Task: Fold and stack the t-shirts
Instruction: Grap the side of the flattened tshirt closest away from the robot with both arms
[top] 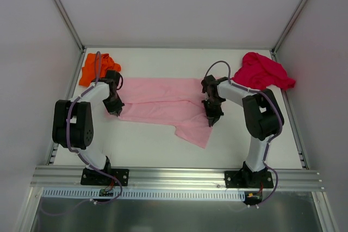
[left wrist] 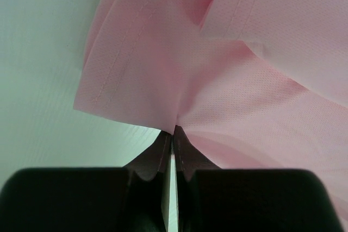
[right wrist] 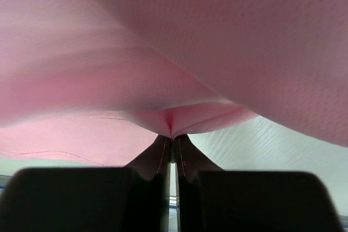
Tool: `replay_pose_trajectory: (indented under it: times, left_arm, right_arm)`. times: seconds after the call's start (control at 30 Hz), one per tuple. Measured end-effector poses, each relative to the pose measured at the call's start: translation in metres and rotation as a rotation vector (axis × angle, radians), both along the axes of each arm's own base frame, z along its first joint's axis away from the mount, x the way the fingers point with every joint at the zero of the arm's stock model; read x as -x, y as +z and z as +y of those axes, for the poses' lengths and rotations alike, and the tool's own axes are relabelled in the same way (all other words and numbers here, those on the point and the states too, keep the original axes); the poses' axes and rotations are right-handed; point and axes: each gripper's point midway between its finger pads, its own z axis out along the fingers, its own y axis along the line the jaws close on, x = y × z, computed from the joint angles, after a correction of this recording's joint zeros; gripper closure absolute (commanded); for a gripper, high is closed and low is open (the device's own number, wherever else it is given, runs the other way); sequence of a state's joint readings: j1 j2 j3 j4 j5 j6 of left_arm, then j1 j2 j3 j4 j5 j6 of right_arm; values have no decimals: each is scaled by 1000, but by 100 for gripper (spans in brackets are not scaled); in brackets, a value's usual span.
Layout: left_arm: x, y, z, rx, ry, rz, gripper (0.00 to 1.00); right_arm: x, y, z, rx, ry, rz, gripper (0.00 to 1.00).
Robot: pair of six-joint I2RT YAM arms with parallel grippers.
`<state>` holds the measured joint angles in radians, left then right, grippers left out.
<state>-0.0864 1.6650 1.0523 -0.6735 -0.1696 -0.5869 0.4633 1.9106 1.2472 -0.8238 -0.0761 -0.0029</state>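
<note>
folding step on the pink tee, partly folded mid-worktop. left jaws and right jaws each pinch its cloth, one at either end. next move probably needs both ends lifted evenly.

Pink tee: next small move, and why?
Probably raise both pincers together, lifting the near edge for a fold: left pincer and right pincer are each shut on the pink tee, which lies partly folded.
</note>
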Motion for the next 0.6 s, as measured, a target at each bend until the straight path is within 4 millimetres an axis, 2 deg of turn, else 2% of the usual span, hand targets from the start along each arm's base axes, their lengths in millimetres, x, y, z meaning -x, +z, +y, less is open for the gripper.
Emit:
replay_pose_trajectory:
  times: [0.23,0.33,0.47,0.6]
  left_arm:
    - [0,4,0,1,-3,-8,100]
    - [-1,9,0,1,-4,-26,100]
    - [-7,27,0,2,-7,-75,100]
    - [-27,59,2,-11,-5,-188,100]
  right_arm:
    - [-2,1,5,-25,0,-4,99]
    - [-9,2,13,-50,2,-16,99]
    - [-42,8,33,-105,6,-106,99]
    - [-75,32,48,-153,7,-205,99]
